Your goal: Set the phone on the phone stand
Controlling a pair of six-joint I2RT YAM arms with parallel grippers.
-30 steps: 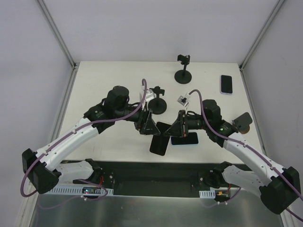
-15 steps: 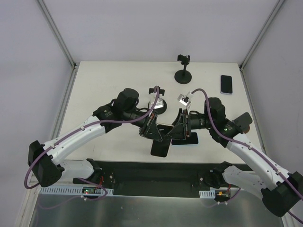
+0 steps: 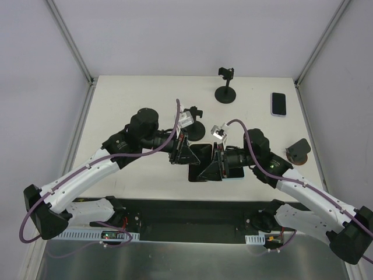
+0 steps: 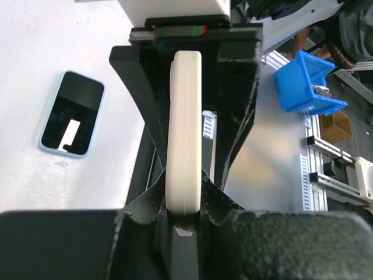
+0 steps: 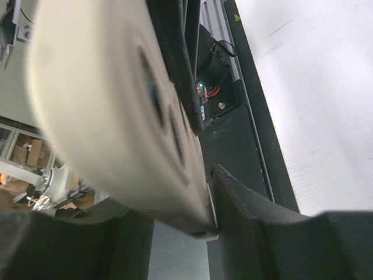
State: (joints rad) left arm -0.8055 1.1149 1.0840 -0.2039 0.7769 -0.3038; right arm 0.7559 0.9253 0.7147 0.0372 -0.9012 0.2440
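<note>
A cream-backed phone (image 3: 201, 154) hangs above the table's front middle, between my two grippers. My left gripper (image 3: 187, 156) is shut on its thin edge; in the left wrist view the phone (image 4: 185, 128) runs straight out from the left gripper (image 4: 185, 216). My right gripper (image 3: 205, 172) straddles the far end, jaws parted, daylight beside one finger. In the right wrist view the blurred phone (image 5: 99, 105) lies slanted across the right gripper (image 5: 175, 227) and touches its right finger. One black phone stand (image 3: 197, 127) sits just behind the left wrist, another phone stand (image 3: 226, 87) further back.
A blue-cased phone (image 3: 234, 173) (image 4: 73, 114) lies flat under my right wrist. Another phone (image 3: 278, 104) lies at the back right. A small brown and black object (image 3: 297, 150) sits near the right edge. The table's black front rail (image 3: 192, 213) runs below both arms.
My left gripper has closed on the phone's edge. My right gripper, which held the phone a second ago, has parted its jaws. The phone has shifted slightly back and right.
</note>
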